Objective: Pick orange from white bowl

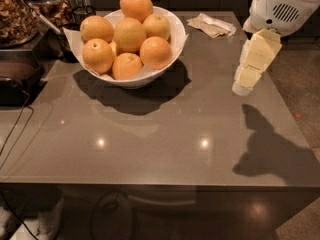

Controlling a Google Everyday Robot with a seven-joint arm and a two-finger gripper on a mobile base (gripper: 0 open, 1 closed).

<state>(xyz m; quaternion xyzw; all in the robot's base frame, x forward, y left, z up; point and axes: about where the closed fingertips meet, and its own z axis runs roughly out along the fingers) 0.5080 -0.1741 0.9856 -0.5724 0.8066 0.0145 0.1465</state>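
The white bowl [167, 59] stands at the table's back left, lined with white paper and piled with several oranges. The paler, yellowish orange [130, 34] sits in the middle of the pile, ringed by deeper orange fruits, with one more on top behind it. My gripper [245, 81] is cream-coloured and hangs over the table's right side, pointing down, well to the right of the bowl and apart from it. It holds nothing that I can see. Its shadow falls on the table at the front right.
A crumpled paper napkin [212, 25] lies behind the gripper at the back. A jar of nuts [15, 14], a black cup [75, 21] and a dark appliance [15, 81] with a cable crowd the left. The table's front edge [160, 186] runs across the bottom.
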